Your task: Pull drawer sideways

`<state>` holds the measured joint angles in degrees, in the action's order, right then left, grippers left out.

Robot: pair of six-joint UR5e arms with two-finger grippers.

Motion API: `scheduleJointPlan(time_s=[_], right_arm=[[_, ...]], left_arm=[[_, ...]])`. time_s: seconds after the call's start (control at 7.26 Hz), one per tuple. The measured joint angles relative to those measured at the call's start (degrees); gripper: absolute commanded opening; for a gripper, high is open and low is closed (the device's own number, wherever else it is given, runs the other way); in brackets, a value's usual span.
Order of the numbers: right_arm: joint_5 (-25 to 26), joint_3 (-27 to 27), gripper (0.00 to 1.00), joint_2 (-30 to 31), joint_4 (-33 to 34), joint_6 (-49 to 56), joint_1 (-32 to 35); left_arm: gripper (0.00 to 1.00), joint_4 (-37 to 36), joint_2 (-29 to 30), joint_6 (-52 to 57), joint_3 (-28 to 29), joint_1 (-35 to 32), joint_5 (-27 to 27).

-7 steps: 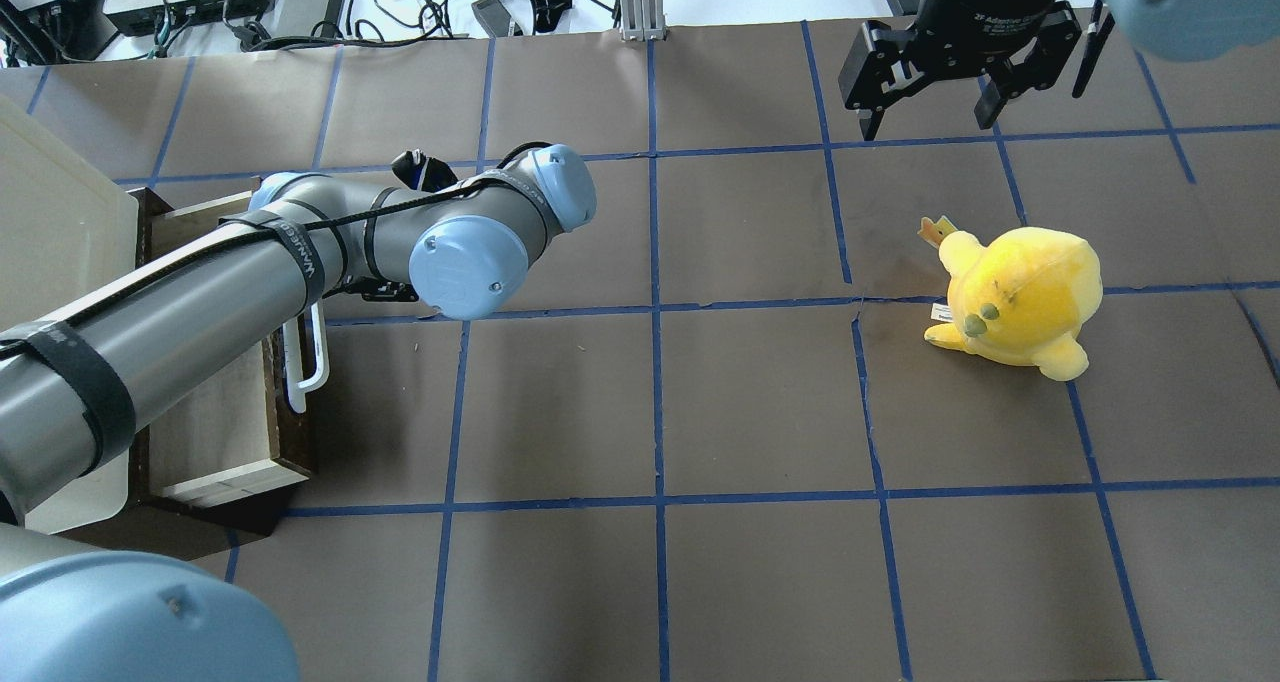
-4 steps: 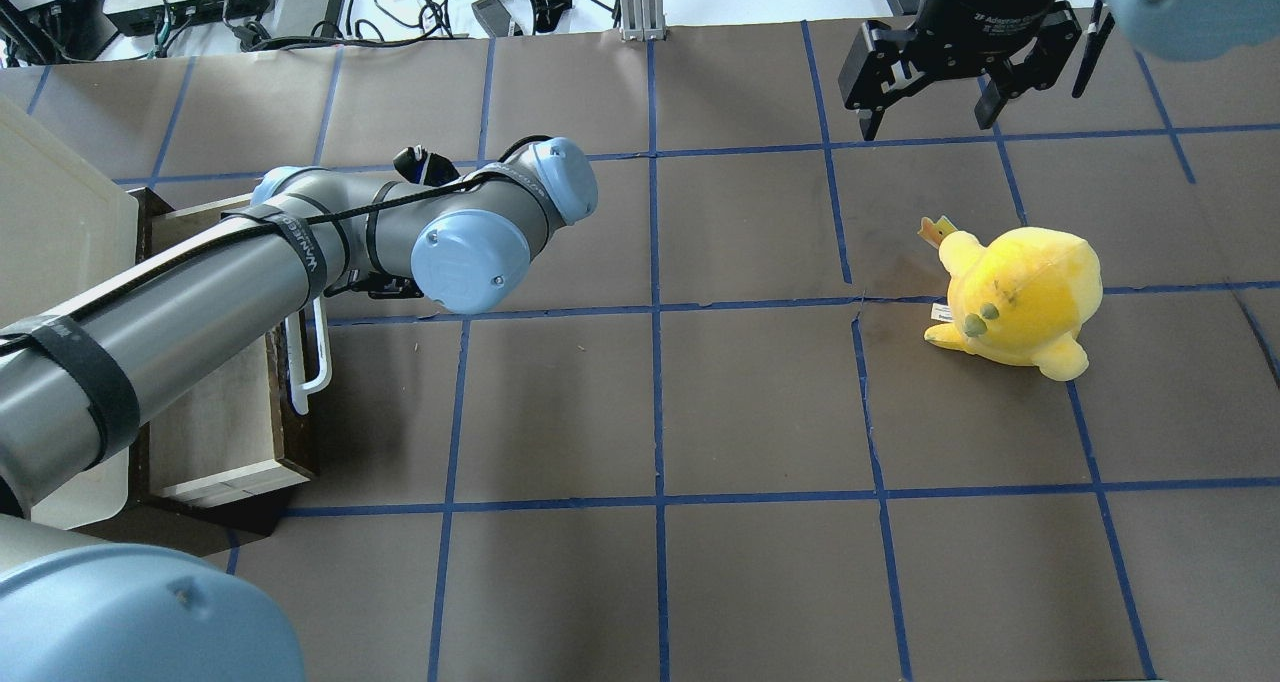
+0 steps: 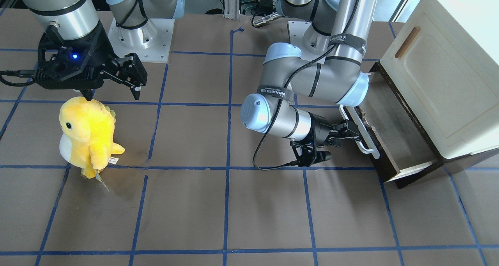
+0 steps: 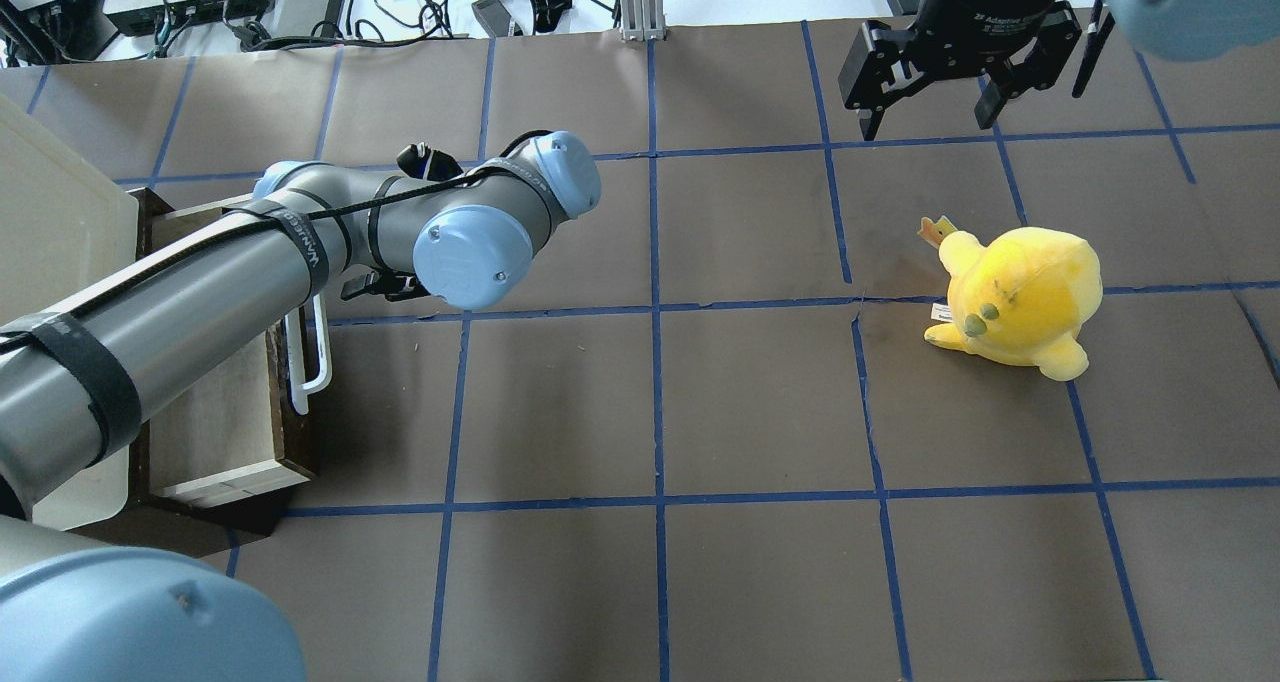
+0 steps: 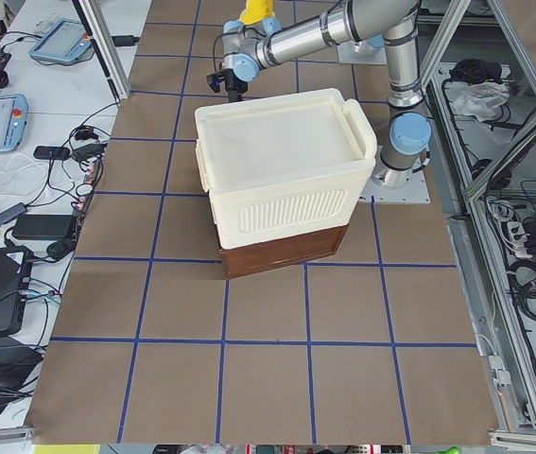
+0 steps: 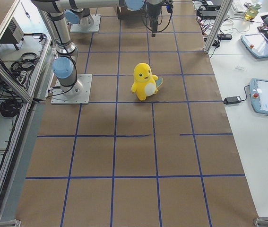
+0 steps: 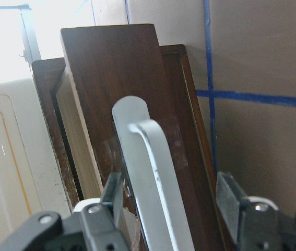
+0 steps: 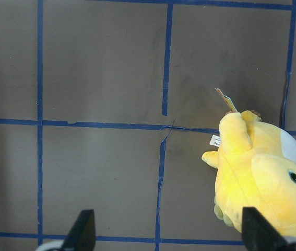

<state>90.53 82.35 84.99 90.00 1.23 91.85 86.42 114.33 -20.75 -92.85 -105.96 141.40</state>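
Brown paper with blue tape lines covers the bench [image 3: 234, 219]. From the front, the drawer [image 3: 393, 137] sticks out from under the cream cabinet [image 3: 436, 75], at the end of the bench on my left side. My left pincer [image 3: 353, 133] lies sideways right at the drawer's white handle [image 3: 358, 131]. My right pincer [image 3: 113, 90] hangs spread above a yellow toy [image 3: 87, 135] and holds nothing.

From above, my own arm covers most of my left pincer. I can see the white handle [image 4: 310, 357] and the drawer [image 4: 215, 412] sticking out beside it. My right pincer [image 4: 930, 122] is wide open near the far edge, well apart from the yellow toy [image 4: 1015, 297].

From the left end, the cream cabinet [image 5: 282, 156] hides the drawer.

From the right end, the yellow toy [image 6: 143, 81] stands upright on the bench.

My left wrist camera shows the white handle [image 7: 153, 178] running up the dark drawer [image 7: 121, 78] front. My fingers [image 7: 114, 193] are spread, one on each side of the handle. One sits just beside it and the other is apart. I cannot tell if any finger touches it.

My right wrist camera shows my right pincer [image 8: 168, 232] open wide over the bare bench, with the yellow toy [image 8: 262, 178] off to one side.
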Motion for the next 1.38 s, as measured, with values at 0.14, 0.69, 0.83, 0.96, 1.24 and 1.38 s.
scheduleJointPlan(time_s=[0.14, 0.69, 0.83, 0.96, 1.24, 1.38], right_arm=[[0.0, 0.0, 1.00, 0.0, 0.0, 0.0, 0.0], [0.0, 0.0, 1.00, 0.0, 0.0, 0.0, 0.0], [0.0, 0.0, 1.00, 0.0, 0.0, 0.0, 0.0], [0.0, 0.0, 1.00, 0.0, 0.0, 0.0, 0.0], [0.0, 0.0, 1.00, 0.0, 0.0, 0.0, 0.0], [0.0, 0.0, 1.00, 0.0, 0.0, 0.0, 0.0]], left_arm=[[0.85, 0.3, -1.5, 2.9, 3.5, -0.6, -6.9], [0.84, 0.1, -10.4, 9.4, 9.0, 1.3, -32.6], [0.84, 0.2, -13.1, 11.8, 9.0, 2.6, -36.6], [0.84, 0.2, -15.6, 14.4, 8.8, 3.9, -39.5], [0.84, 0.4, -20.1, 18.0, 8.2, 7.3, -44.1], [0.84, 0.5, -21.7, 20.7, 8.0, 8.8, -45.8]])
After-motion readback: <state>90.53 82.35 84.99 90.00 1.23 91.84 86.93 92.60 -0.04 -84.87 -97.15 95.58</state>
